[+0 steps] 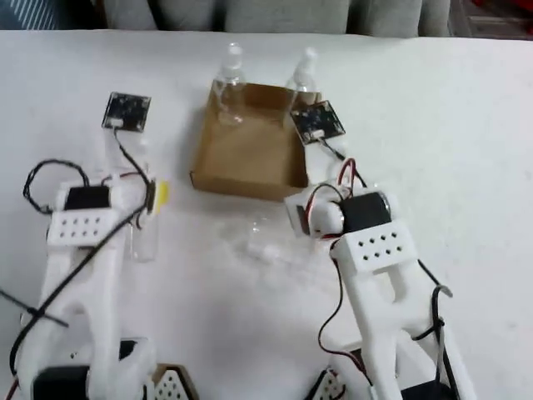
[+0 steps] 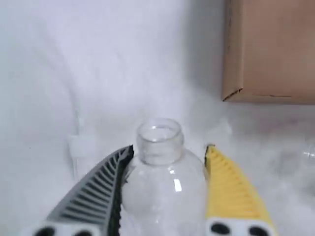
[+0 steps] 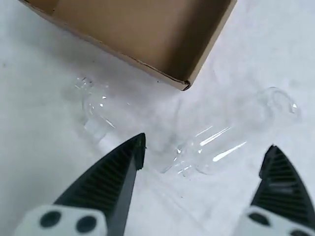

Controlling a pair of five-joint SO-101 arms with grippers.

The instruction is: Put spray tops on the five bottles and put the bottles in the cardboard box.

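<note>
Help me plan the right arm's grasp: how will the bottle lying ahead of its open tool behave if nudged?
The lying bottle is round and on its side, so it likely rolls. It looks empty and thin-walled: probably light, possibly slick.

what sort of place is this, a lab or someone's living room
Likely a home or office room used as a robot test bench: two white arms with loose wires on a white table, a box and clear bottles laid out as props, and grey cushions behind.

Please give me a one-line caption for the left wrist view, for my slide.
Left gripper closed on a clear, topless bottle, with the cardboard box beyond.
</note>
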